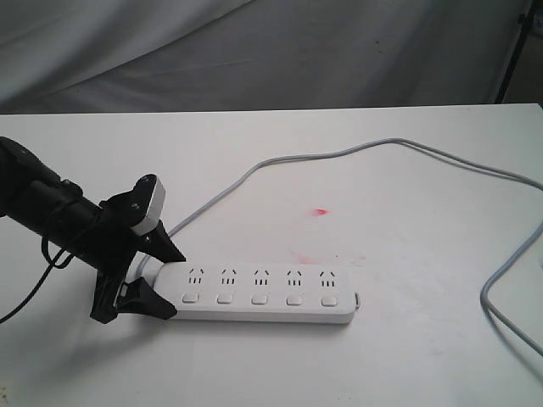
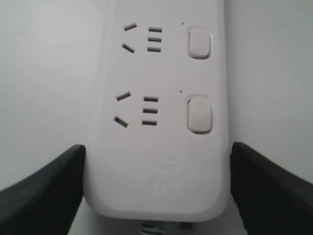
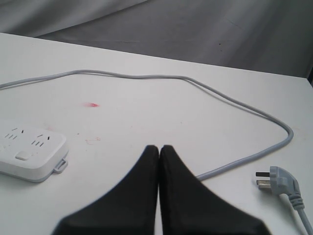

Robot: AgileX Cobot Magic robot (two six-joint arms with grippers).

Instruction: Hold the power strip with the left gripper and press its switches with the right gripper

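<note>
Five switches (image 1: pixel 260 298) await pressing: left gripper (image 1: pixel 176 285) fingers (image 2: pixel 44 191) straddle one end of the power strip (image 1: pixel 276 287) on the bench (image 1: pixel 382 170), clamped or not I cannot tell, right gripper (image 3: pixel 159 149) fingers (image 3: pixel 142 191) pressed together, well away.

The exterior camera sits high and well back, looking down across the table (image 1: pixel 407 170) toward the grey backdrop (image 1: pixel 254 51), so the whole power strip (image 1: pixel 263 292) fits. The camera on my left gripper (image 2: pixel 157 147) looks along my fingers (image 2: pixel 39 191) from very near: only the strip's end with 2 socket groups shows. The camera on my right gripper (image 3: pixel 159 147) is higher and further off, facing across the table. Like the exterior view, it shows the strip's other end and the cord (image 3: pixel 146 76).
</note>
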